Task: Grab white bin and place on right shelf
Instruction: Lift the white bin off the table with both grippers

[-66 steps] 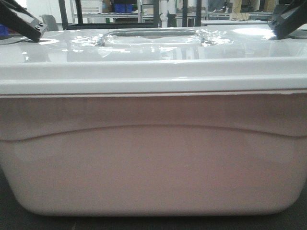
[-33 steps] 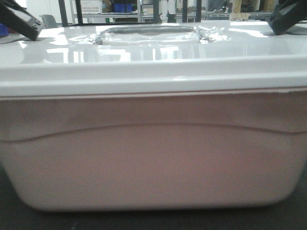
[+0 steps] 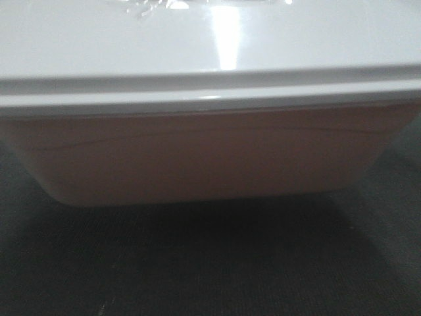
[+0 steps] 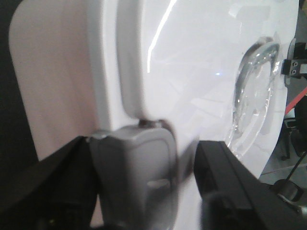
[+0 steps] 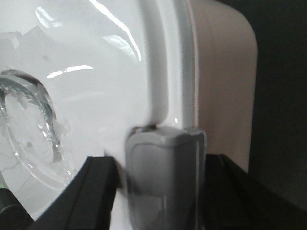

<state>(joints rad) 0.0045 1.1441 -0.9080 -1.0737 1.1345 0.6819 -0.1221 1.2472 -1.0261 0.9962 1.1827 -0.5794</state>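
The white bin [image 3: 197,158] fills the front view, its glossy white lid [image 3: 131,39] on top and its pinkish side below. Neither gripper shows in that view. In the left wrist view my left gripper [image 4: 143,153] straddles the grey latch [image 4: 136,172] on one end of the bin [image 4: 53,72], black fingers on both sides of it. My right gripper [image 5: 156,163] holds the grey latch [image 5: 163,177] on the other end of the bin [image 5: 220,86] in the same way. A clear handle [image 5: 33,124] sits in the lid. The right shelf is out of view.
A dark matte surface [image 3: 210,263] lies below the bin, in shadow. Past the lid's far edge in the left wrist view are a black bracket [image 4: 293,66] and a red cable [image 4: 296,101].
The bin's bottom edge has risen in the front view and more dark surface shows beneath it. The lid now covers the background racks and the gripper tips seen earlier.
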